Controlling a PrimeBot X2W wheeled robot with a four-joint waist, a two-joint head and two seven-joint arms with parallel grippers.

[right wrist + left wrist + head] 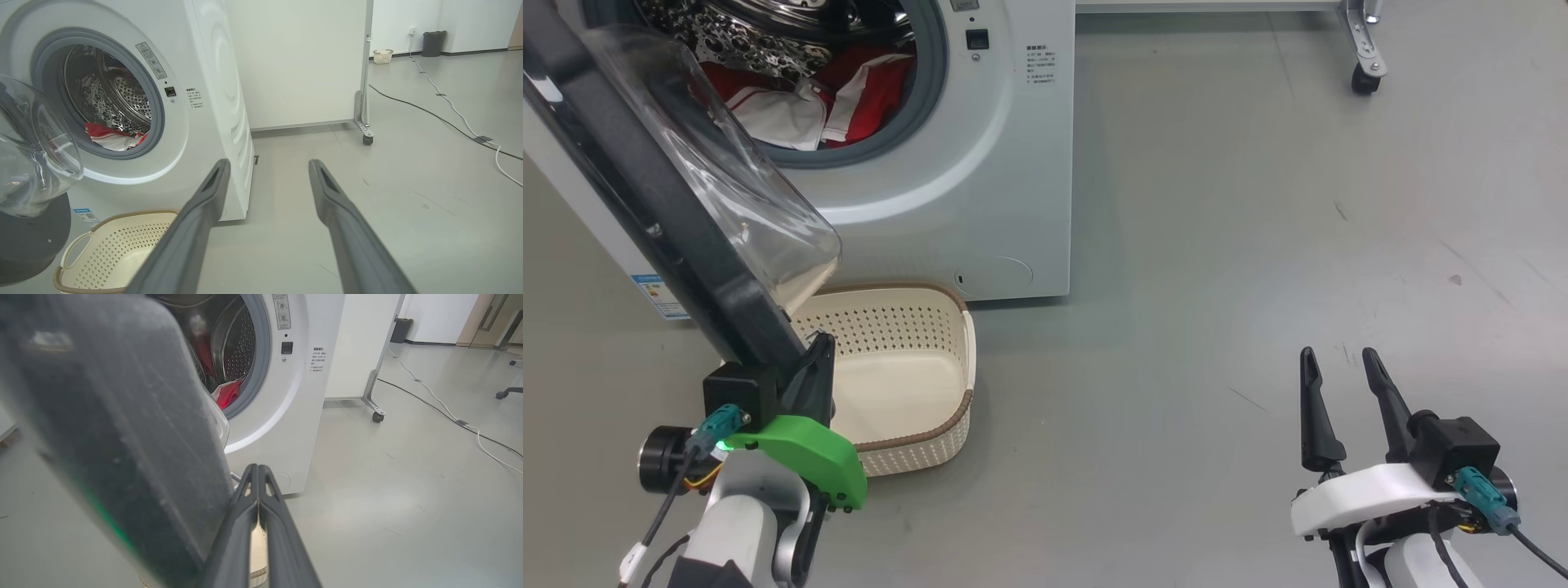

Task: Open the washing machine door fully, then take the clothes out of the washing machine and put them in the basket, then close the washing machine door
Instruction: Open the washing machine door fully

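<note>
The white washing machine (pixel 980 188) stands at the upper left with its drum mouth uncovered. Its washing machine door (pixel 662 212) hangs open, swung out toward me, black rim and clear glass bowl (pixel 32 155) showing. Red and white clothes (pixel 817 98) lie in the drum, also seen as clothes (pixel 110 136) and clothes (pixel 226 394). The cream basket (pixel 964 359) sits on the floor below the door, empty. My left gripper (pixel 821 351) is shut, pressed against the door rim's lower edge (pixel 122 457), holding nothing. My right gripper (pixel 1339 357) stands open over bare floor at the right.
A white panel on a wheeled frame, with its caster (pixel 1364 77), stands right of the machine. Cables (pixel 457 118) run across the grey floor farther right. A dark bin (pixel 432 43) and a small basket (pixel 383 56) stand by the far wall.
</note>
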